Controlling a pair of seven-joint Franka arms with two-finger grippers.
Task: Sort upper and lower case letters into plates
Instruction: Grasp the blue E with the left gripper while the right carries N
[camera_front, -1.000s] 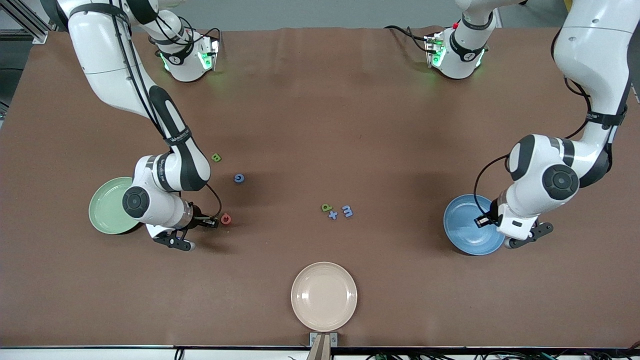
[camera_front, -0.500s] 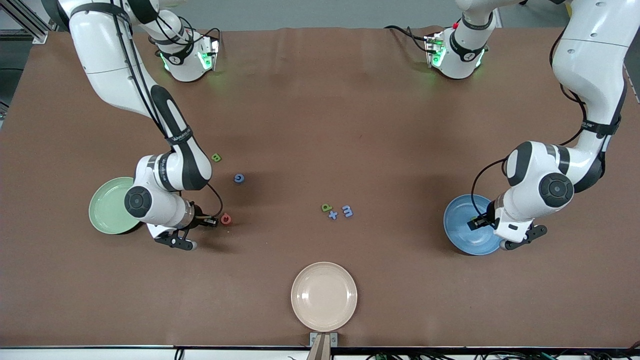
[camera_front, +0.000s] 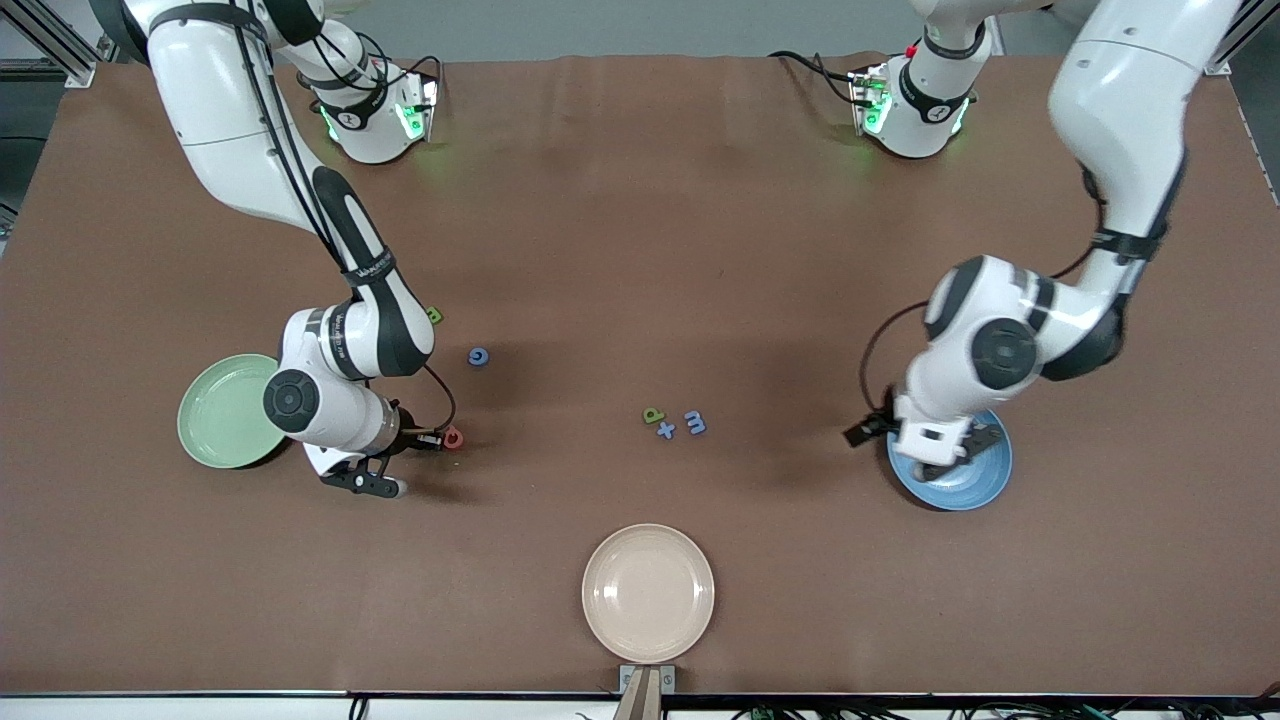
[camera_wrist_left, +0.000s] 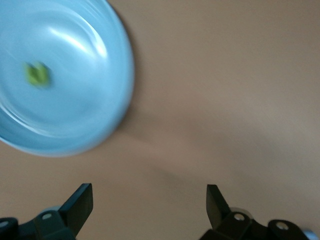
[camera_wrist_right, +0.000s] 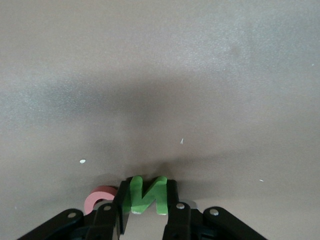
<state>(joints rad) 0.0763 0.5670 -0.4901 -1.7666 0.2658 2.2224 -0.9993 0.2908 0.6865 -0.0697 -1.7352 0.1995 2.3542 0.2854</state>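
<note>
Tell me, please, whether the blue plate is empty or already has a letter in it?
Not empty. The left wrist view shows one small green piece lying in the blue plate; which letter it is cannot be told.

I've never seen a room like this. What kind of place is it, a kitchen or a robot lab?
Most likely a robot lab, not a kitchen. Two white robot arms are bolted to a brown table. The right pincer grips a green letter N, and a camera mount sits at the table's edge.

Both arms reach toward six o'clock.
Right gripper (camera_wrist_right: 145, 210) pinches a piece; left gripper (camera_wrist_left: 149, 207) hangs spread wide.
</note>
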